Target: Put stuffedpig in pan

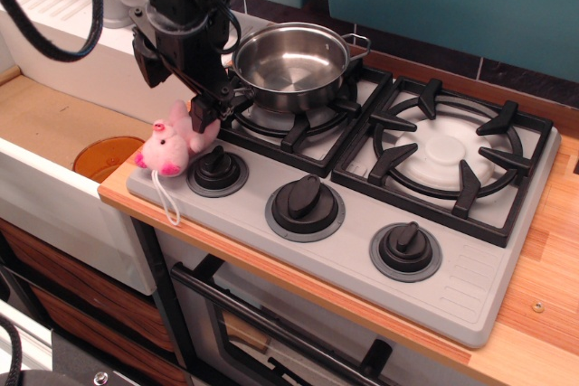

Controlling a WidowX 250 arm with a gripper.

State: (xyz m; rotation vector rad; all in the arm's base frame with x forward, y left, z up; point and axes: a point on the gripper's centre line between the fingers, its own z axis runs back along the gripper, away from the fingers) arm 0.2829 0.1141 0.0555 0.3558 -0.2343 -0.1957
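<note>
The stuffedpig point(172, 145) is lying at the left of the frame on the grey stove top's point(362, 250) left corner, just beside the leftmost black knob point(218, 167), its white string loop point(166, 198) trailing down over the front edge. The black gripper point(204, 113) is hanging directly over the pig's back end, one dark fingertip point(200, 116) sitting at or just above the plush; whether its fingers are parted or closed cannot be told from this angle, and it is gripping nothing visibly. The pan point(291, 62) is standing in the upper centre on the left burner grate point(298, 119), just right of the arm
</note>
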